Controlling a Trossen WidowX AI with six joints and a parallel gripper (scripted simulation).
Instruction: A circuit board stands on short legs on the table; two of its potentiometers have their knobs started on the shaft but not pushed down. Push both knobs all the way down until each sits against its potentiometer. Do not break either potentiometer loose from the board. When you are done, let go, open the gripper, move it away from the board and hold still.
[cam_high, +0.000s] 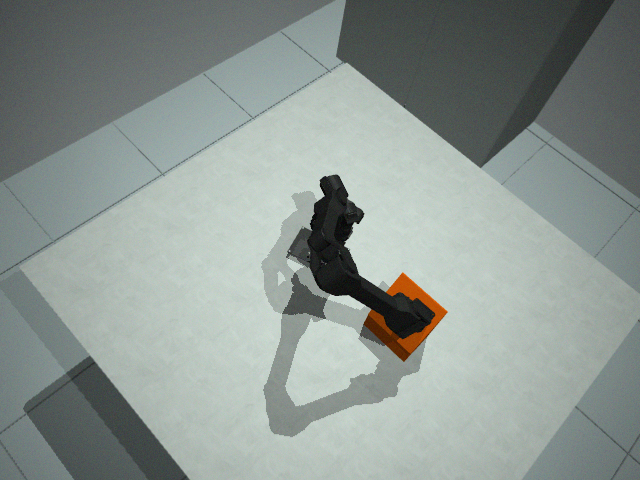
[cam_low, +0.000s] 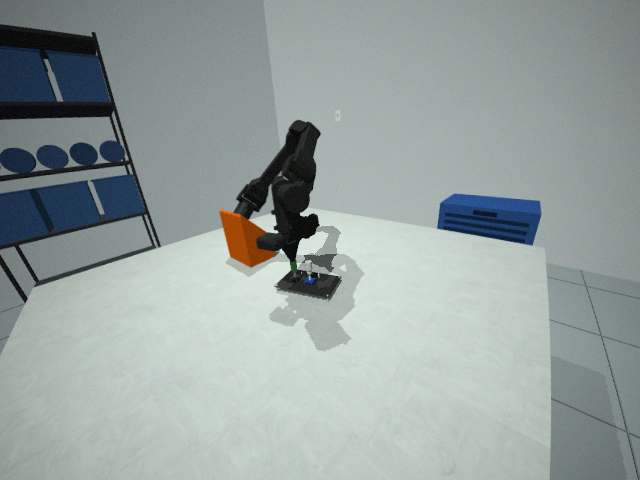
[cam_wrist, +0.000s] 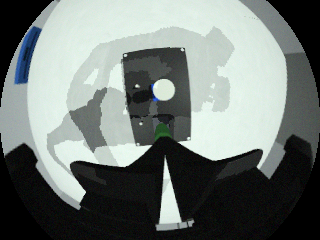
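Here, one black arm (cam_high: 372, 298) (cam_low: 266, 173) rises from one orange block (cam_high: 431, 312) (cam_low: 237, 240), right of centre in the top view and left of centre in the exterior view; its one gripper (cam_low: 292, 259) (cam_wrist: 163, 140) points down with its two fingertips shut together, nothing gripped between them, right at the top of one green knob (cam_low: 293, 267) (cam_wrist: 162, 131); whether they touch it I cannot tell. One circuit board (cam_high: 298, 245) (cam_low: 323, 287) (cam_wrist: 172, 62) lies on the one pale table (cam_high: 206, 206) (cam_low: 258, 372) (cam_wrist: 250, 65), just below centre in the exterior view and upper middle in the wrist view. One white knob (cam_low: 309, 266) (cam_wrist: 164, 90) stands beside the green one, above one blue potentiometer (cam_low: 310, 280) (cam_wrist: 154, 94), making two knobs in all
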